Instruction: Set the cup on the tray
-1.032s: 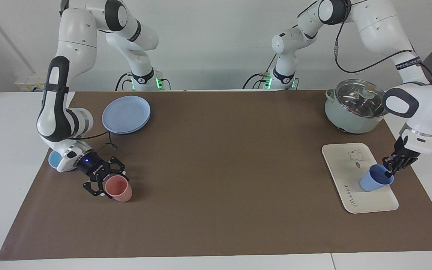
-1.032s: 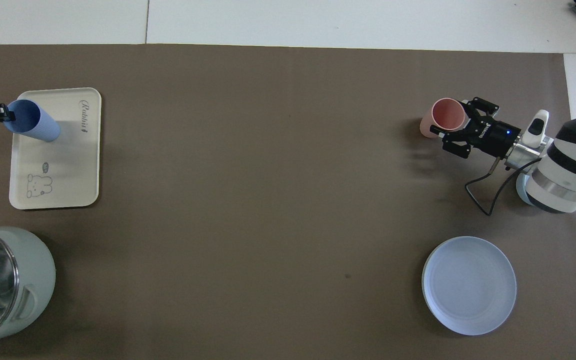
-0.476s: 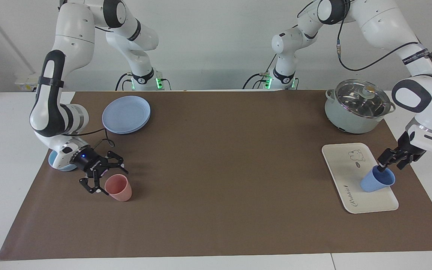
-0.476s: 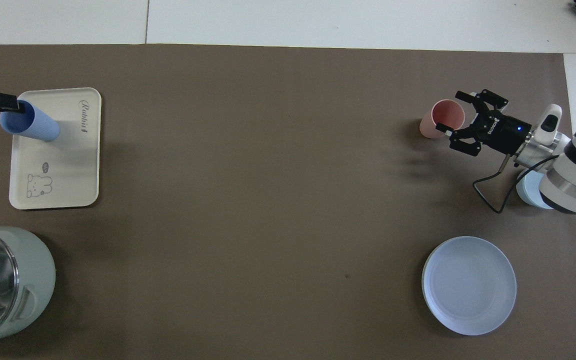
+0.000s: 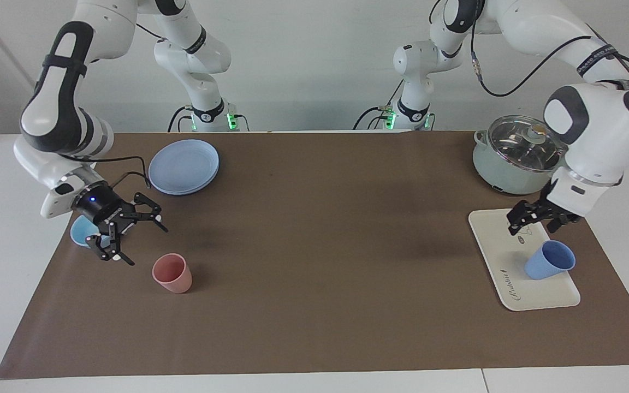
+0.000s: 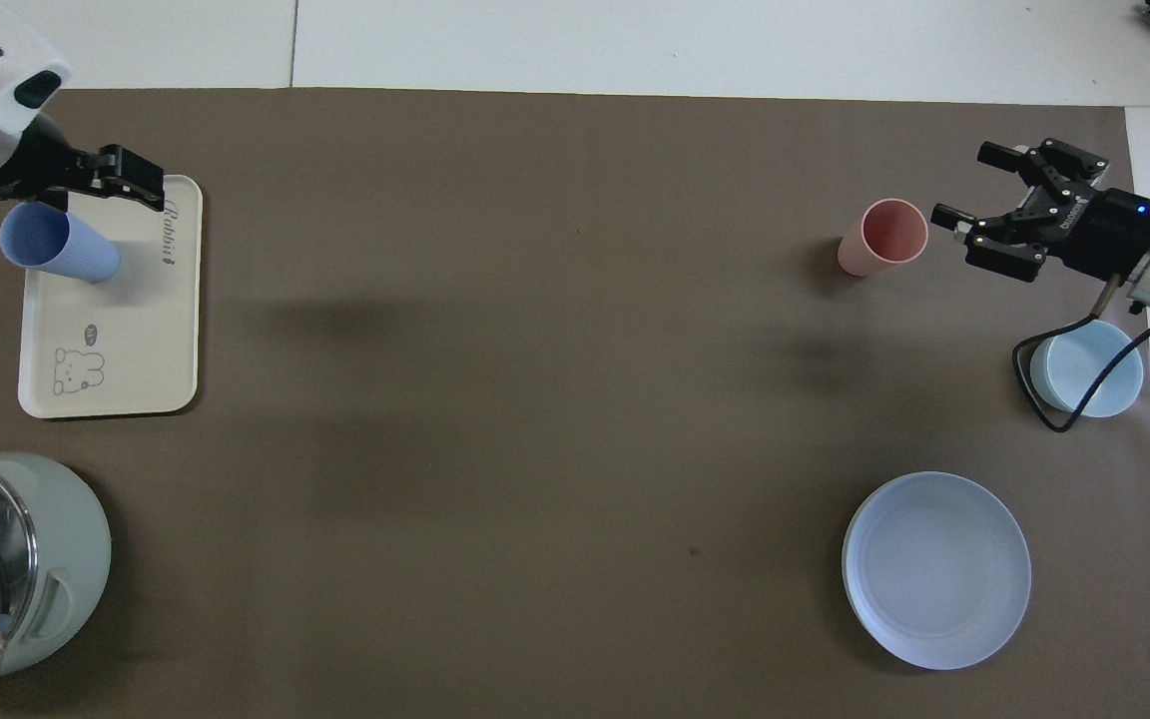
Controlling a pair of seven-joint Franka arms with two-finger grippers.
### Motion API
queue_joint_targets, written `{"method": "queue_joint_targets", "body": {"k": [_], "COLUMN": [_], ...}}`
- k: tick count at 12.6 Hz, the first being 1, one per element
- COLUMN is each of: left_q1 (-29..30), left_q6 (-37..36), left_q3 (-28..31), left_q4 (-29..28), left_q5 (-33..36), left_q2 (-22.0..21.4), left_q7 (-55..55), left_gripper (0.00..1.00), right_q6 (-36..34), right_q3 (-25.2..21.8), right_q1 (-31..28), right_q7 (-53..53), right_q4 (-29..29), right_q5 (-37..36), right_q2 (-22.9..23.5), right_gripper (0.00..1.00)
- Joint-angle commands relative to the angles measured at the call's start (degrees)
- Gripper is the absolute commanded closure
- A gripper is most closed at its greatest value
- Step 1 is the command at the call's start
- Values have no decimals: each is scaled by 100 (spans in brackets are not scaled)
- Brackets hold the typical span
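The periwinkle-blue cup [image 5: 549,261] stands upright on the cream tray [image 5: 497,245], on the part farther from the robots; it also shows in the overhead view [image 6: 56,245] on the tray [image 6: 136,340]. My left gripper [image 5: 527,218] is open and empty, raised near the tray's farther part, apart from the cup; it shows in the overhead view [image 6: 141,185] too. My right gripper [image 5: 142,245] is open and empty, raised beside the pink cup [image 5: 172,273].
A pot with a glass lid [image 5: 519,155] stands nearer to the robots than the tray. A round blue plate [image 5: 183,166] and a light-blue bowl [image 5: 82,233] are at the right arm's end. The pink cup [image 6: 884,235] stands upright on the brown mat.
My left gripper let go of the blue cup's rim, rose and drew back over the tray. My right gripper opened away from the pink cup and lifted back toward the bowl.
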Motion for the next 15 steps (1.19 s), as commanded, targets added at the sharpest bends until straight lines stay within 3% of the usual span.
{"method": "queue_joint_targets", "body": {"k": [1,4,7,9,11,13,15], "left_q1": [-287,-358,-296,-287,-340,-349,-288], "left_q6": [-563,-976,-1546,-2048,-2032,-1919,-1760], "left_q3": [32,-21,-12,-3,5,5,-12], "left_q4": [26,-281,-405,-457,-458,-519,-545], "left_q5": [102,-13,-22,-22,-22,-22,-109], "left_q2": [-443,-1172,-1683,-1798,-1807,-1816,-1816], "left_q7": [-92,-74,-57,-74,-30,-83,-74], "left_gripper": [0,0,0,0,0,0,0], "right_q6": [653,885,623,-70,-1192,-2423,-3287], "right_q3": [49,49,40,23,5,40,14], "right_q1": [280,500,563,502,501,510,484], "right_q7": [1284,3284,6595,8364,9676,10574,10640], "right_q4": [-133,-142,-133,-37,295,796,1402], "right_q5": [-1279,-3351,-5611,-6274,-6871,-7243,-7252], "right_q2": [-263,-430,-746,-896,-1019,-1159,-1143], "right_gripper": [0,0,0,0,0,0,0]}}
